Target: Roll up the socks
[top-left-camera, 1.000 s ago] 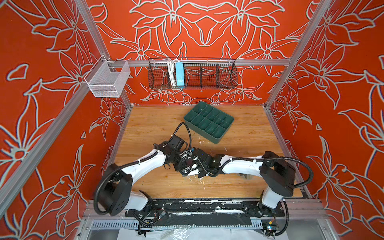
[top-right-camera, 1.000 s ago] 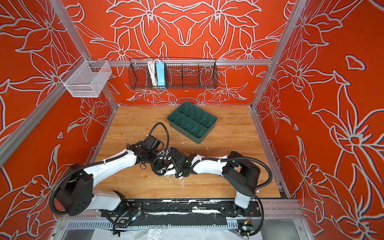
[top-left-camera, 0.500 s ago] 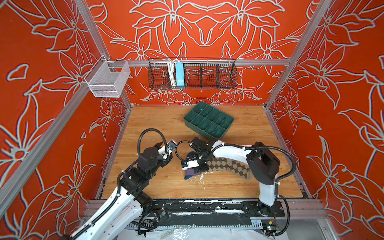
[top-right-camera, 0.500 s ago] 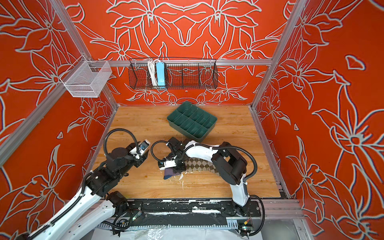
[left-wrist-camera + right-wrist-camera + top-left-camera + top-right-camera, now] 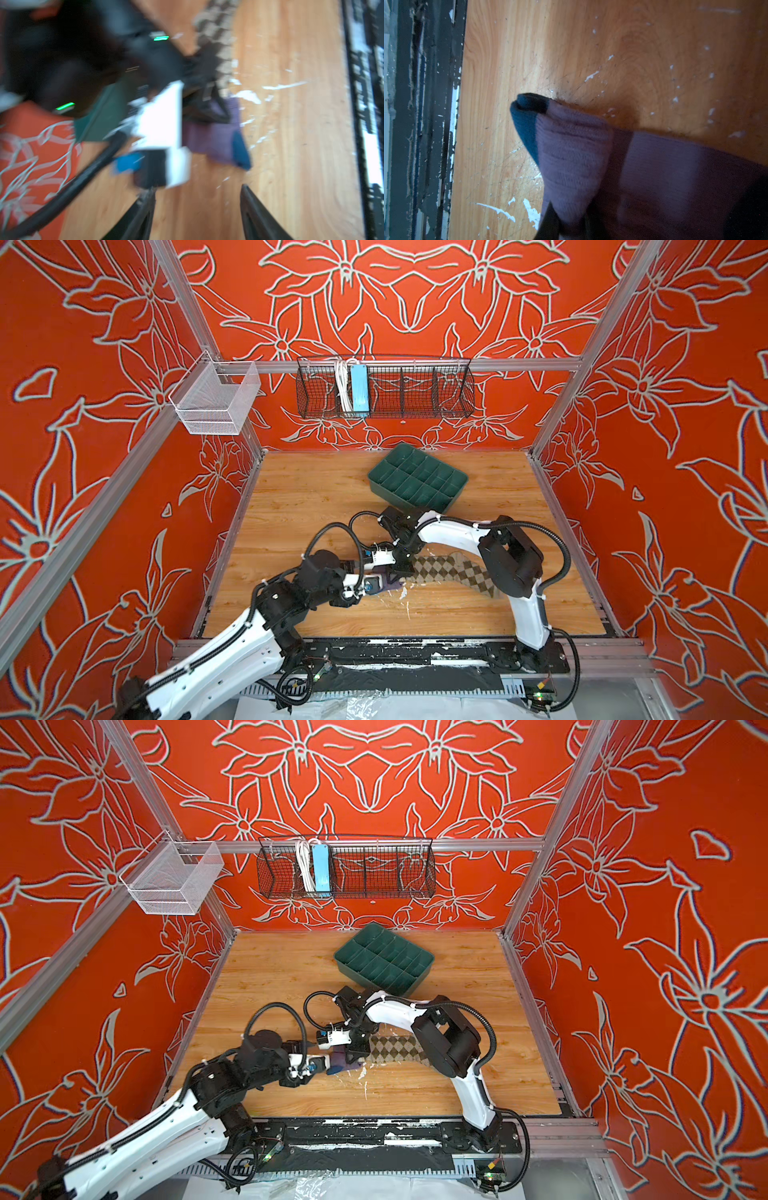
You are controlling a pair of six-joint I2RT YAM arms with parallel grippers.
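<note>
Gripping purple sock (image 5: 591, 158): right end effector (image 5: 571, 224)

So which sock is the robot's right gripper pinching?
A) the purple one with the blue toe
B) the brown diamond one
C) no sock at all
A: in the right wrist view the right gripper is shut on a fold of the purple sock, whose blue toe sticks out, while the argyle sock lies flat on the wooden table.

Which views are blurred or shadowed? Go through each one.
Left wrist view: heavy motion blur; purple sock and argyle sock smeared. Right wrist view: sharp on the purple sock's blue toe, with the near cloth in dark shadow. Both top views: evenly lit and crisp, green tray clear.
</note>
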